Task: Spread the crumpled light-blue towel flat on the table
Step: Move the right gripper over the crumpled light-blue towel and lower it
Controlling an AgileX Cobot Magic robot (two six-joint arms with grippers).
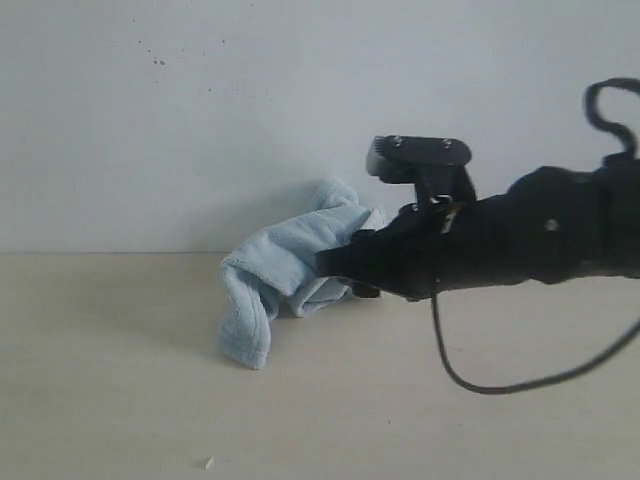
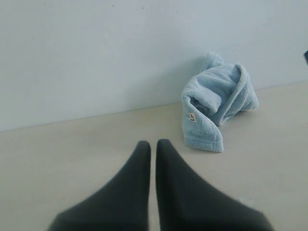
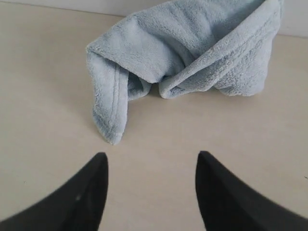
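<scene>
The towel (image 1: pixel 285 270) was seen bunched in a crumpled heap toward the back of the bench (image 1: pixel 120 390), close to the white wall (image 1: pixel 200 120). It was not spread. One folded end was draped down onto the bench surface, and the rest was piled higher behind it. In the left wrist view the towel (image 2: pixel 216 106) was found well ahead of the left jaws and off to one side. A small label (image 2: pixel 191 117) was visible on its fold, and bare bench (image 2: pixel 57 154) lay between the two.

The left jaws were seen brought together, with only a thin slit between the two dark tips. Nothing was held in them.

The right arm (image 1: pixel 530 235) was stretched in from the right of the exterior view, well above the bench. Its front end was overlapped with the right part of the heap, so contact could not be judged from that view. In the right wrist view the right jaws were seen spread wide, with nothing between them. Their tips were kept short of the towel (image 3: pixel 192 53), and a strip of bare bench (image 3: pixel 159 139) was left in between.

A black cable (image 1: pixel 470 383) was looped down from the right arm over the bench. A small pale speck (image 1: pixel 209 462) was noted near the front edge.
</scene>
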